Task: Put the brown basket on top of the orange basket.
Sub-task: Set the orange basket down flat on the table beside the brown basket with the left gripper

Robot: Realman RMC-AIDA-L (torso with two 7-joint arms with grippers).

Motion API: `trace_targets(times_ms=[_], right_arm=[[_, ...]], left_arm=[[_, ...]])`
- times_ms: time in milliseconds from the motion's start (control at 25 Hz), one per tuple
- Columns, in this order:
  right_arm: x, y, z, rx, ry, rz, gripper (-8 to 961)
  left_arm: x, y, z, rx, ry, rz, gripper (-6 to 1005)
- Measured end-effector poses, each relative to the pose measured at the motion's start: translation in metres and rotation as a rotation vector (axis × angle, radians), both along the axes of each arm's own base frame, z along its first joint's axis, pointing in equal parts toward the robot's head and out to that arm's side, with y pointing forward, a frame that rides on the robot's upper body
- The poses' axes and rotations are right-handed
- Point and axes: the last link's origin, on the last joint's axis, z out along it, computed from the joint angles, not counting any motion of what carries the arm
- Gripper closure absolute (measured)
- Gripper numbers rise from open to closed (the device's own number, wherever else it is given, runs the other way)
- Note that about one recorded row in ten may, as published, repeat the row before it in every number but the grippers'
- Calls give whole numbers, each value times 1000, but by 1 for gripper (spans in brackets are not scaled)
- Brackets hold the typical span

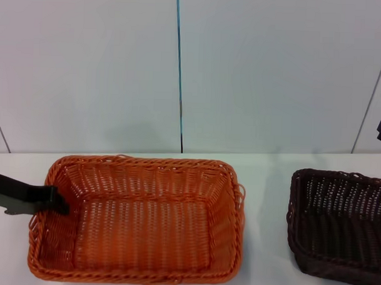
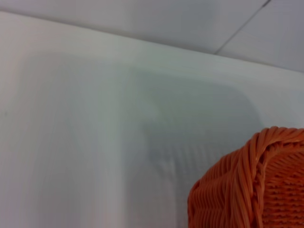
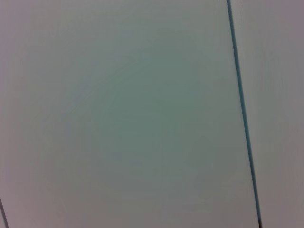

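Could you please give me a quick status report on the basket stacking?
Left pincer at orange basket's left rim. Right pincer barely in view at far right. Brown basket on table, apart, not yet stacked. Nothing between baskets.

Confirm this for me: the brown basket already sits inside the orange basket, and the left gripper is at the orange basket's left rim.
Not right. The head view shows the brown basket standing on the table, apart from the orange basket and to its right, not inside it. The rest holds: the left gripper is at the orange basket's left rim.
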Motion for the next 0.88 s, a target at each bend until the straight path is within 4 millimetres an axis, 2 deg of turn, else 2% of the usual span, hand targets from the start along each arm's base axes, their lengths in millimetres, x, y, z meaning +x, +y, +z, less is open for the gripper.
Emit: trace_targets(times_ms=[240,880], right_arm=[[0,0,0,-1,-1,0,37],[-2,1,1,1,-3,6,37]], left_arm=[[-3,5,-5,30,14,-6,842],[-4,3,-32,32,-28,-31,836]])
